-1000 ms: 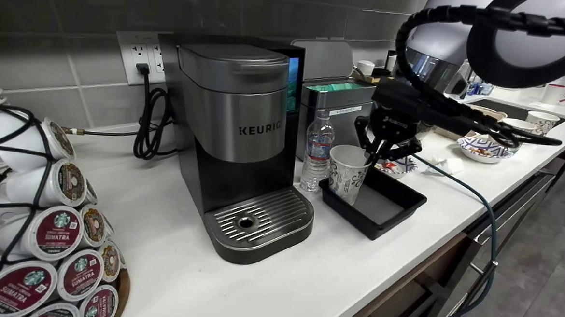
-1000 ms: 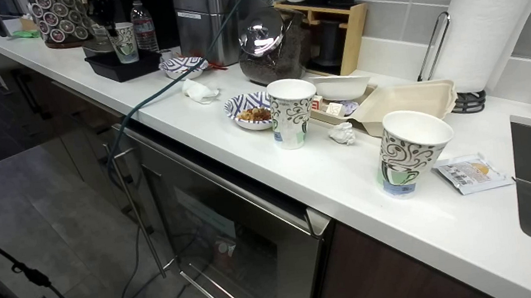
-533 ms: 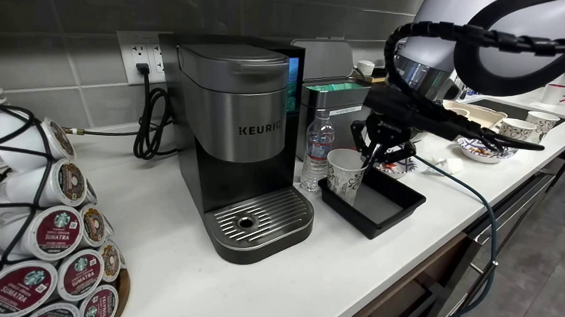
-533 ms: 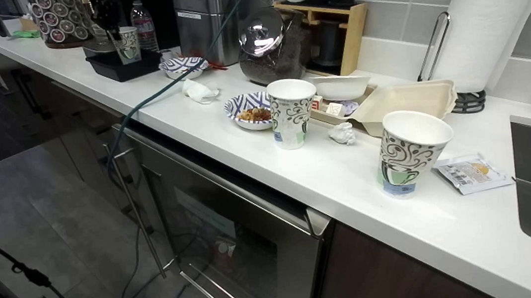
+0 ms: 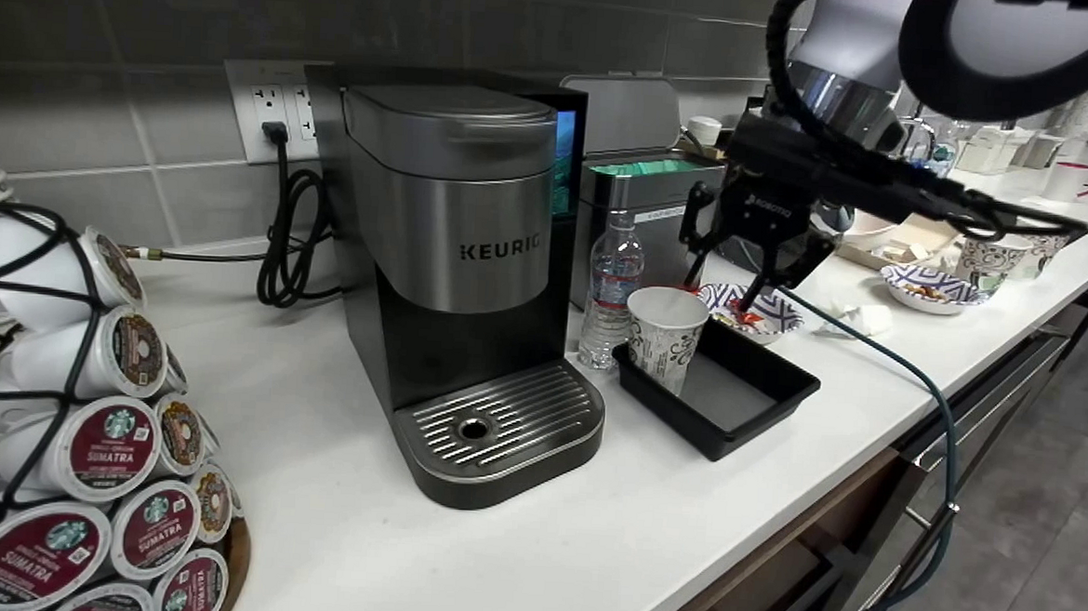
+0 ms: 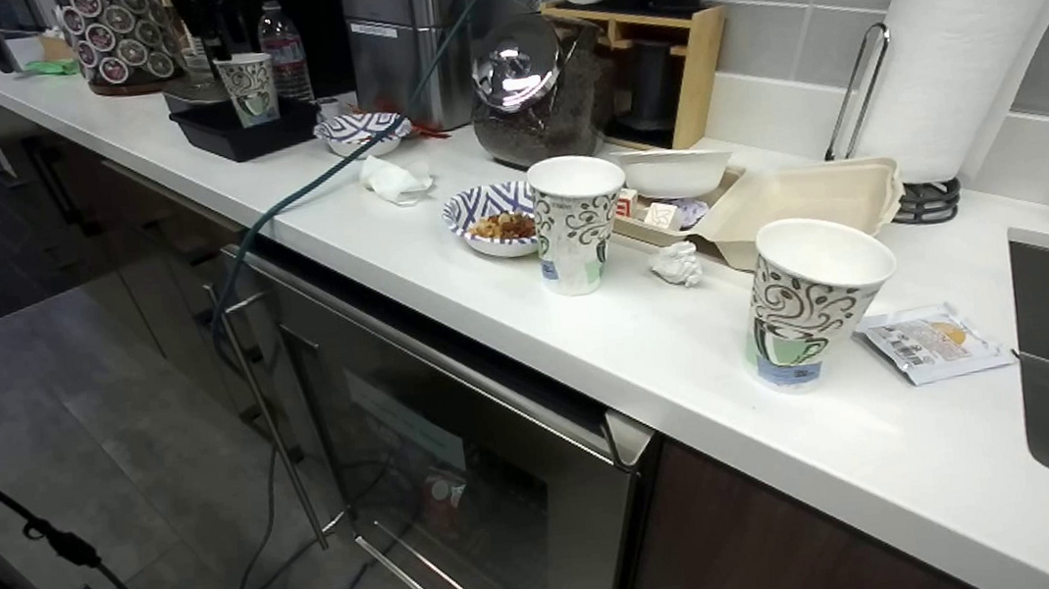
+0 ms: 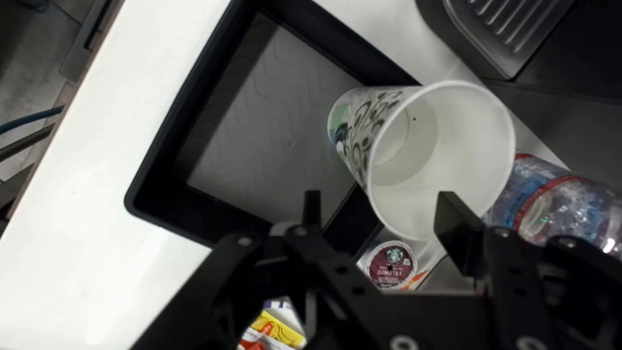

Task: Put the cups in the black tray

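One white patterned paper cup (image 5: 666, 349) stands inside the black tray (image 5: 715, 449), in the corner by the plastic bottle. Above and just behind that cup is my gripper (image 5: 720, 293), its fingers spread apart with nothing held. In the wrist view the gripper (image 7: 379, 209) shows a wide gap, and one fingertip (image 7: 452, 214) overlaps the mouth of the cup (image 7: 357, 124). The rest of the tray floor (image 7: 272, 131) is bare. Farther along the counter, an exterior view has a patterned cup (image 6: 577, 239) beside a snack bowl and another cup (image 6: 813, 311) near the sink.
A clear bottle (image 5: 613, 295) stands close against the tray, beside the coffee machine (image 5: 454, 245). Behind the tray lie a patterned bowl (image 5: 758, 317) and a metal bin (image 5: 651, 209). A pod rack (image 5: 89, 449) is nearby. A green cable (image 6: 324, 179) crosses the counter.
The gripper, shut on the cup's rim before, has opened and let go. After lowering slightly it has risen and drawn back from the cup, which stays in the tray.
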